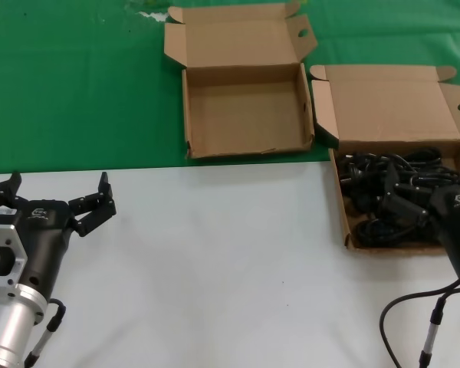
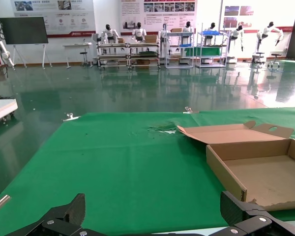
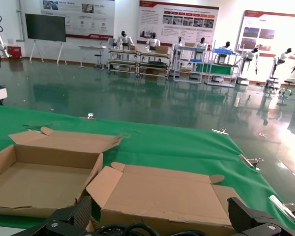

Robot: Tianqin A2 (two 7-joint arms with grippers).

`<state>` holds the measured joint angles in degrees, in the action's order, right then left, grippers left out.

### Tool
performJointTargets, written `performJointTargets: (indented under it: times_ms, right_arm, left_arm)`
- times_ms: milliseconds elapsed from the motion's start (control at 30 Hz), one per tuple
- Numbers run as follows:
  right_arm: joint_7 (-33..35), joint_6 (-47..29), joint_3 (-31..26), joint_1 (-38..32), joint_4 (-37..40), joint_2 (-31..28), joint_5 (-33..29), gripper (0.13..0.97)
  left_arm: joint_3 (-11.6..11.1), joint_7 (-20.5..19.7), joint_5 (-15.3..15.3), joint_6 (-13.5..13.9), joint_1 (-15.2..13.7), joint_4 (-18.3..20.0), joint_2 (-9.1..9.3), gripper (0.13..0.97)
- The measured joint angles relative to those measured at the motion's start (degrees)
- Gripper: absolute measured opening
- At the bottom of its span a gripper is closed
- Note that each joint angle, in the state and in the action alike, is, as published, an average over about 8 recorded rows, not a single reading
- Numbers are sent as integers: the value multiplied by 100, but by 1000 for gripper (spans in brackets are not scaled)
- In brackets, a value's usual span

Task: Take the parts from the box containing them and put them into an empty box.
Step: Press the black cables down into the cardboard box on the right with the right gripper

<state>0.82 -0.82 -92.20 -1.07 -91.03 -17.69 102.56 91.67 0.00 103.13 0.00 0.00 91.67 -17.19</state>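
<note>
Black cable parts are filling the right cardboard box, over which the right hand is reaching, grip hidden. Empty box is lying on green cloth. Left hand is hovering wide over the white tabletop.

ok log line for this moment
left end effector: open, idle over table | right end effector: above parts box | parts: in box | empty box: empty

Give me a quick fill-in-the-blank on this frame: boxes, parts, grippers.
1. The black parts lie in the box on the robot's ____ side.
2. The empty box rests on the ____ cloth.
3. The left gripper, over the white surface, has its fingers ____.
4. The right gripper is over the box holding the ____.

Missing words: right; green; open; parts
</note>
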Motion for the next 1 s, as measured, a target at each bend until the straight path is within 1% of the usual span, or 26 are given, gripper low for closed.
performJointTargets:
  times_ms: [1000]
  right_arm:
    - [0,0,0,0,0,0,0,966]
  left_arm:
    - [0,0,0,0,0,0,0,956]
